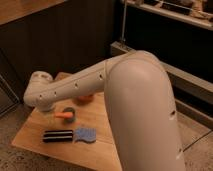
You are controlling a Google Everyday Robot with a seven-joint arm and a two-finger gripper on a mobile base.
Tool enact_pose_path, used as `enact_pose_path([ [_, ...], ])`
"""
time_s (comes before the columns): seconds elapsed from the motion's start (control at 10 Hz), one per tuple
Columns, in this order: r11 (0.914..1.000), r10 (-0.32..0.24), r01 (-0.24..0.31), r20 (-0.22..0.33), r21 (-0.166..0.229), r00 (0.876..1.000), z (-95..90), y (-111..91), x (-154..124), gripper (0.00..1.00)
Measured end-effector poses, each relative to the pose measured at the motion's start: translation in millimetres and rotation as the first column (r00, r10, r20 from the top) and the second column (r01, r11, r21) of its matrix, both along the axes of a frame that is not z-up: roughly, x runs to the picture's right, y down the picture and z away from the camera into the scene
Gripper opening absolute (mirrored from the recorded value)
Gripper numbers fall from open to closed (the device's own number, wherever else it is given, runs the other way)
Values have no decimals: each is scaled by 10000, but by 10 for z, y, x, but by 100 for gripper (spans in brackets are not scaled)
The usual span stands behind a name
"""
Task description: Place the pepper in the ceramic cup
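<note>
The orange pepper (63, 115) lies at the dark grey-blue ceramic cup (70, 111), its tip sticking out to the left over the rim. I cannot tell whether it rests inside or across the top. Both sit on the wooden table (35, 130). My gripper (48, 108) hangs under the white wrist at the left end of the arm, just left of and above the pepper, and is mostly hidden by the wrist.
A black ribbed bar (57, 135) and a flat blue cloth-like piece (86, 134) lie near the table's front. An orange-brown object (84, 99) shows under the arm. My large white arm (140, 110) covers the table's right side. A dark shelf unit (165, 40) stands behind.
</note>
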State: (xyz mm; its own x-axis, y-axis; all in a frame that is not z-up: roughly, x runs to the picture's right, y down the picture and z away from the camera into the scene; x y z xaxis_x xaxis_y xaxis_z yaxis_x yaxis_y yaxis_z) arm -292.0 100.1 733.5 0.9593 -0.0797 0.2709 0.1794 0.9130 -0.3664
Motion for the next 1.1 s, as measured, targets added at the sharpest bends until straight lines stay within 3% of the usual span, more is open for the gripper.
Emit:
enact_pose_path([
  [0.2, 9996, 275, -275, -17, 61, 9996, -27, -35, 18, 80],
  [0.5, 9907, 1341, -1345, 192, 222, 9908, -182, -218, 64, 80],
  [0.7, 9724, 2328, -2331, 228, 112, 9723, -260, -291, 169, 80],
  [0.8, 9593, 2822, -2823, 84, 120, 9593, -276, -322, 263, 80],
  [1.0, 9276, 3737, -3728, -568, 257, 9258, -267, -354, 513, 80],
  [1.1, 9085, 4178, -4156, -1087, 437, 9020, -251, -347, 642, 80],
])
